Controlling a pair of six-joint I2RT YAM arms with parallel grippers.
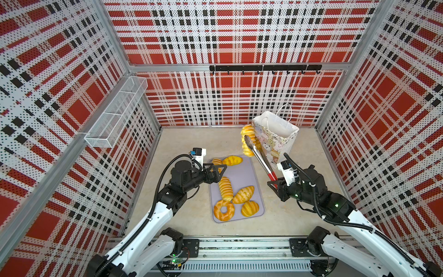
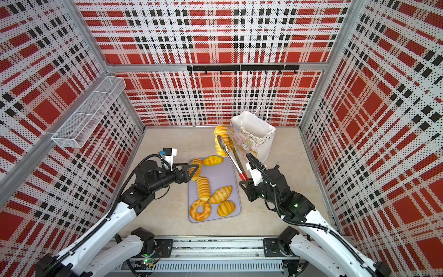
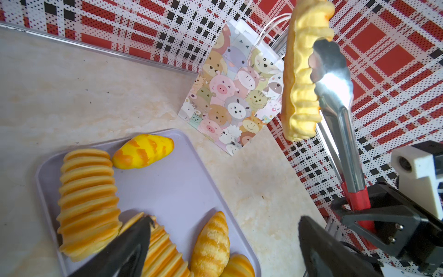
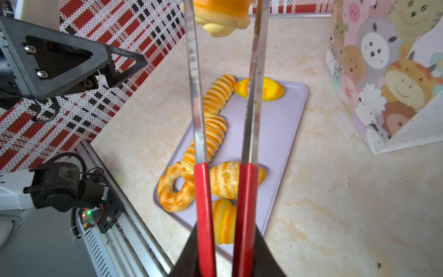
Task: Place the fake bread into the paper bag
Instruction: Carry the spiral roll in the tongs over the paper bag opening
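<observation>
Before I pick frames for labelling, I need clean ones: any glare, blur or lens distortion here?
Left wrist view: white glare on the tongs head. Right wrist view: tongs arms close up and soft, held roll cropped. Both top views: wide-angle bend, walls splay outward; tray evenly lit.

Bag mouth: your paper bag point(image 1: 280, 129) stands open at the tray's point(image 1: 242, 172) 1 o'clock.
Obstacle: the roll point(image 1: 248, 130) in the tongs point(image 1: 260, 157) hangs at the bag's 9 o'clock, just beside its rim.
Free: table point(image 1: 287, 203) at the tray's 3 o'clock.
</observation>
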